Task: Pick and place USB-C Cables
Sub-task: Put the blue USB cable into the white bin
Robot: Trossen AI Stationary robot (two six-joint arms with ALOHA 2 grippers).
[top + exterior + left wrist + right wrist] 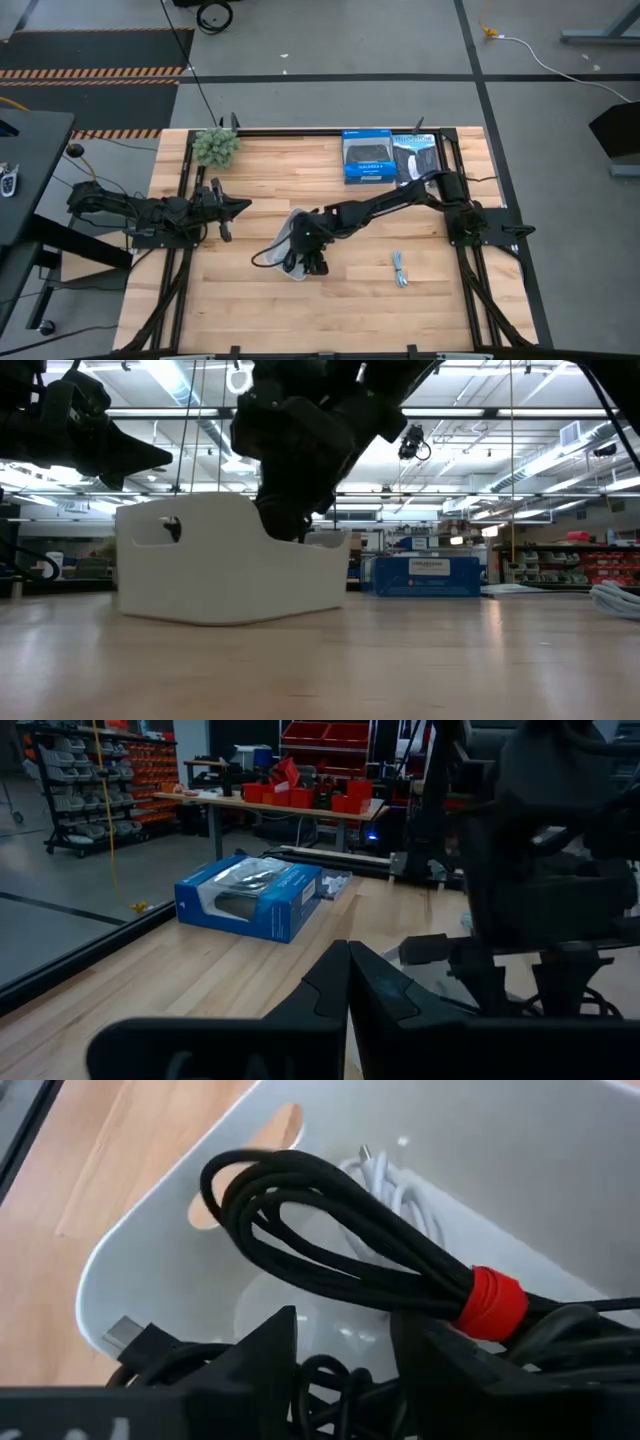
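Observation:
The white tray (pixel 284 232) (pixel 230 565) stands on the table's middle. My right gripper (pixel 305 255) (pixel 345 1340) reaches down into it, open. In the right wrist view the black cable with the red band (pixel 330 1230) lies in the tray just past the fingertips. It rests on the white cable (pixel 385 1180), and the plain black cable (pixel 140 1342) lies lower, by the fingers. The pale blue-grey cable (pixel 400 268) (pixel 615 598) lies on the table right of the tray. My left gripper (pixel 238 208) (pixel 348 965) hovers left of the tray, shut and empty. My right gripper stands open over the cables in the tray. The red-banded cable's end near its band (pixel 490 1302) passes close above one fingertip (pixel 415 1335). I cannot tell whether any finger touches it or the black loops below.
A blue retail box (pixel 367 158) (pixel 250 898) and a black one (pixel 415 158) sit at the table's far edge, right of centre. A small green plant (pixel 216 146) stands at the far left corner. Bare wood lies along the near side of the table.

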